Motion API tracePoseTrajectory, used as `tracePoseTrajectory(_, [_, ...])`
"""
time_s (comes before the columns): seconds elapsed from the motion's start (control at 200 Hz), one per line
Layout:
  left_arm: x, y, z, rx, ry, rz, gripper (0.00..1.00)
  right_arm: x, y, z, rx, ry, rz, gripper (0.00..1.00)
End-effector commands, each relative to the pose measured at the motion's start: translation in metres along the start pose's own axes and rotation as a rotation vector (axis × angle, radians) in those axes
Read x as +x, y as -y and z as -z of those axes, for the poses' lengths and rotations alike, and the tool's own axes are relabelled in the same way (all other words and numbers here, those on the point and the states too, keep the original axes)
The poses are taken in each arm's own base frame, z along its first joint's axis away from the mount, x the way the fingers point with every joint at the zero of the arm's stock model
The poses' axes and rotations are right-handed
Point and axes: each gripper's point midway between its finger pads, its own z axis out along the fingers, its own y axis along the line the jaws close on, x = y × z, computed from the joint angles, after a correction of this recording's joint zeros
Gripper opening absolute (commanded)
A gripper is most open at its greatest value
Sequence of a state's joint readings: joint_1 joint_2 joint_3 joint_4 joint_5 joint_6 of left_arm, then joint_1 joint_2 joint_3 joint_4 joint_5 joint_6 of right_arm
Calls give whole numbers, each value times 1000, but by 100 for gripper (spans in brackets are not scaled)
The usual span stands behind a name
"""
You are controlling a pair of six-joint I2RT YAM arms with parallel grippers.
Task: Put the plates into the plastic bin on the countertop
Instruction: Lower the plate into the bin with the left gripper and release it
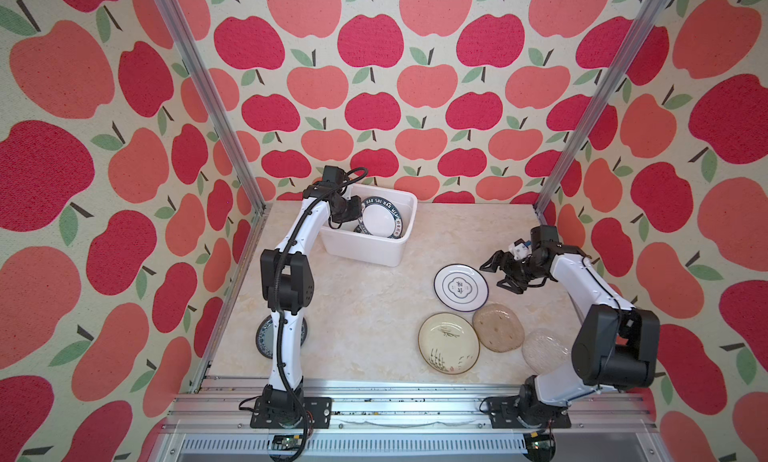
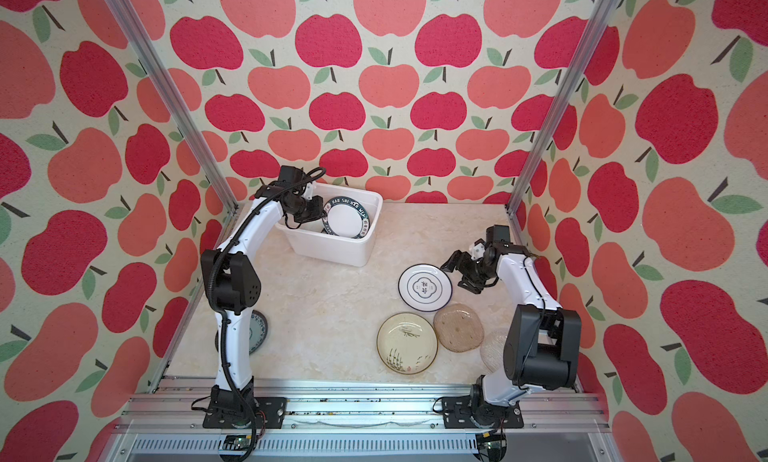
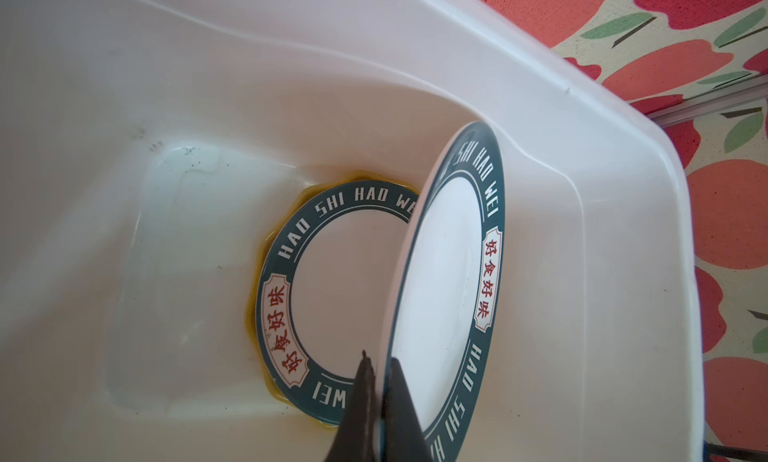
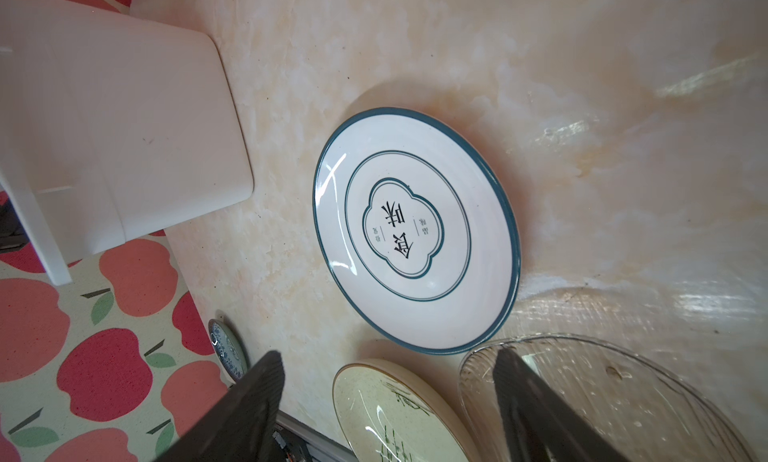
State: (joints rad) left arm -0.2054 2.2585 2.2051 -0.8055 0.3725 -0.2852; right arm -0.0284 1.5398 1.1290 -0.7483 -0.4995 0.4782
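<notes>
My left gripper (image 3: pixel 380 360) is shut on the rim of a white plate with a dark green lettered rim (image 3: pixel 449 273), holding it tilted on edge inside the plastic bin (image 1: pixel 368 248). A second green lettered plate (image 3: pixel 286 248) lies flat on the bin's floor. In both top views the held plate (image 1: pixel 378 221) (image 2: pixel 345 219) leans toward the bin's right wall. My right gripper (image 1: pixel 494 275) (image 4: pixel 386 356) hangs open and empty just right of a white blue-rimmed plate (image 1: pixel 461 287) (image 4: pixel 415 231) on the countertop (image 1: pixel 365 314).
Near the front right lie a cream reed plate (image 1: pixel 449 343), an amber glass plate (image 1: pixel 498 327) and a clear glass plate (image 1: pixel 544 350), partly under my right arm. A blue-patterned plate (image 1: pixel 264 335) sits behind the left arm. Aluminium rails frame the counter.
</notes>
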Motion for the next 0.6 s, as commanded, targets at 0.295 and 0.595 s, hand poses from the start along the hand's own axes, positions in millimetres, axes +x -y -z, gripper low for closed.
tracePoseTrajectory(0.295, [8,8,-22,19,-35,-7,0,7,-3,7,-17,15,-2,83])
tracePoseTrajectory(0.595, [17,0,-32,-7,-63,-1,16,7,-5,7,-29,21,-5,83])
